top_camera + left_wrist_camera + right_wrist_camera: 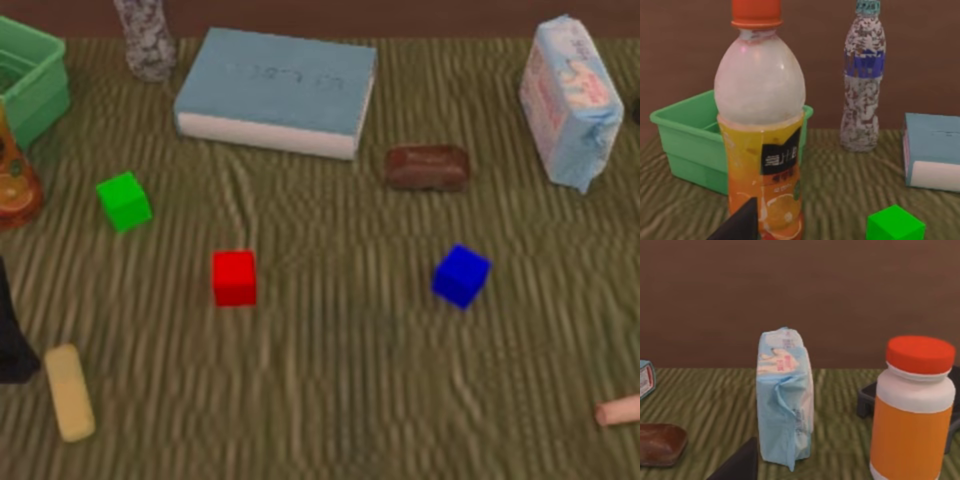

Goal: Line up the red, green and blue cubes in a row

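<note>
Three cubes lie apart on the green cloth. The green cube (124, 200) is at the left and also shows in the left wrist view (895, 225). Nearer the front, left of middle, sits the red cube (234, 277). The blue cube (461, 275) is right of middle. My left gripper (12, 340) is parked at the left edge, in front of the green cube; a dark part of it (742, 225) shows in its wrist view. My right gripper (742, 465) is outside the top view, and only a dark part of it shows in its own wrist view. Neither touches a cube.
Along the back stand a green bin (30, 80), a speckled bottle (147, 40), a blue book (275, 90), a brown loaf (428, 167) and a tissue pack (568, 100). An orange juice bottle (760, 125) stands left. A tan bar (70, 392) and a pink item (620, 410) lie in front. An orange jar (912, 410) stands right.
</note>
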